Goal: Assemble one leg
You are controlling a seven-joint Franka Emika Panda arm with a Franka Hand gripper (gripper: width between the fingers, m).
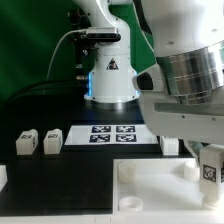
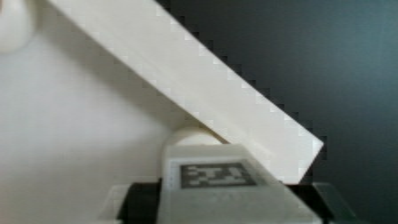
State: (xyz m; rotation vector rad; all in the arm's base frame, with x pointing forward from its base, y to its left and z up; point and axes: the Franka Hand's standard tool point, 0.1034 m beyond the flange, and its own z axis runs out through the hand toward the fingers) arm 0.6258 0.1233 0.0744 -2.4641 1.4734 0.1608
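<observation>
My gripper [image 2: 224, 203] is shut on a leg [image 2: 217, 172], a small white block with a black-and-white tag facing the wrist camera. A black finger [image 2: 146, 201] presses on each side of it. The leg is held over the edge of the large white square piece [image 2: 89, 130], whose raised rim runs diagonally. In the exterior view the gripper [image 1: 207, 160] and the held leg [image 1: 210, 171] are at the right, at the near right corner of the large piece [image 1: 150, 190]. Whether the leg touches it I cannot tell.
Two more legs [image 1: 25, 143] [image 1: 52, 140] stand on the black table at the exterior view's left, and another [image 1: 170, 146] behind the large piece. The marker board [image 1: 112, 133] lies in the middle. The robot base [image 1: 108, 75] stands behind it.
</observation>
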